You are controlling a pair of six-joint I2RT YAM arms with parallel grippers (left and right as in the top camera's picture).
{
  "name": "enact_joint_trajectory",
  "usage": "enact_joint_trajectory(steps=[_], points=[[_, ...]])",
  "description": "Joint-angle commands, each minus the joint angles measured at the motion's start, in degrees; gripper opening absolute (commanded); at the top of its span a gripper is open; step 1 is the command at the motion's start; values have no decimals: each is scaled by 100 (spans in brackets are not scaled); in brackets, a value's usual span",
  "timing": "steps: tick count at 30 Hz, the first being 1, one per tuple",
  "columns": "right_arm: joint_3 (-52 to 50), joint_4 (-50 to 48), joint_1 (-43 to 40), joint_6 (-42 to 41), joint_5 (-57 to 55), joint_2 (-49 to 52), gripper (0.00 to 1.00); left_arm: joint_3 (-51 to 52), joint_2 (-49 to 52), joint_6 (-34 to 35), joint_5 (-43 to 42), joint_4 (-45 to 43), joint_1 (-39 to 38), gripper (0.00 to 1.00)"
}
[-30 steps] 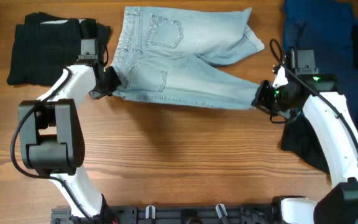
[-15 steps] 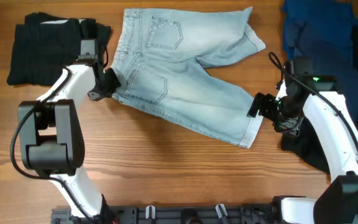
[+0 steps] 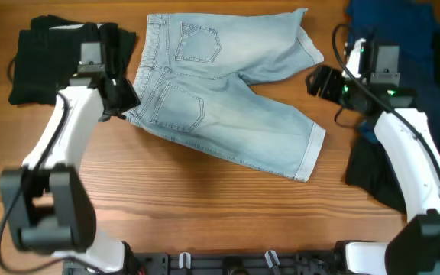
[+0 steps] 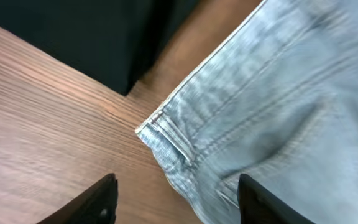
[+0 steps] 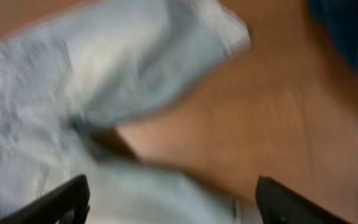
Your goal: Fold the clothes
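Note:
The pale blue denim shorts (image 3: 228, 103) lie flat on the table, back pockets up, one leg reaching toward the front right. My left gripper (image 3: 126, 98) hovers open just off the waistband's left corner (image 4: 160, 134), with nothing between its fingers (image 4: 98, 199). The left gripper (image 4: 176, 202) straddles bare wood and the denim edge. My right gripper (image 3: 316, 80) hangs open above the table, right of the upper leg's cuff, holding nothing. The right wrist view is blurred; the right gripper (image 5: 173, 205) shows wide-apart fingers over the table beside the shorts (image 5: 104, 74).
A folded black garment (image 3: 52, 61) lies at the back left, close behind the left arm. A dark navy garment (image 3: 403, 38) fills the back right corner, and a black one (image 3: 373, 176) lies under the right arm.
The right gripper let go of the leg hem and rose toward the back right. The left gripper then opened, released the waistband and drew back left. The shorts now lie spread out.

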State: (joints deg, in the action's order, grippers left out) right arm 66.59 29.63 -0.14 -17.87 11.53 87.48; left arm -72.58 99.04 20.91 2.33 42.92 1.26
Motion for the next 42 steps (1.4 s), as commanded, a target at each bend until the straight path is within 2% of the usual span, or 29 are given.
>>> enact_joint_trajectory(steps=[1, 3, 6, 12, 20, 27, 29, 31, 33, 42], points=[[116, -748, 203, 289, -57, 428, 82, 13, -411, -26, -13, -131, 42, 59], [131, -1235, 273, 258, -280, 769, 82, 13, -422, -26, -249, -297, 39, 70], [151, -1821, 262, -63, -623, 1346, 82, 13, -396, -28, -612, -433, 24, 78], [444, -2389, 232, -780, -938, 2273, 82, 15, -396, -52, -695, -289, -190, 81], [553, -2841, 267, -1486, -1493, 2931, 82, 15, -396, -96, -422, -195, -341, 84], [553, -3224, 291, -1532, -1578, 3320, 80, 15, -389, -98, -417, -190, -341, 84], [553, -3259, 291, -1558, -1711, 3353, 75, 15, -389, -98, -417, -192, -339, 84], [553, -3298, 291, -1528, -1759, 3370, 61, 15, -389, -96, -420, -195, -341, 84], [553, -3307, 293, -1508, -1805, 3381, 52, 15, -389, -96, -420, -195, -341, 84], [553, -3696, 328, -1453, -1818, 3797, 52, 15, -385, -96, -420, -195, -341, 85]])
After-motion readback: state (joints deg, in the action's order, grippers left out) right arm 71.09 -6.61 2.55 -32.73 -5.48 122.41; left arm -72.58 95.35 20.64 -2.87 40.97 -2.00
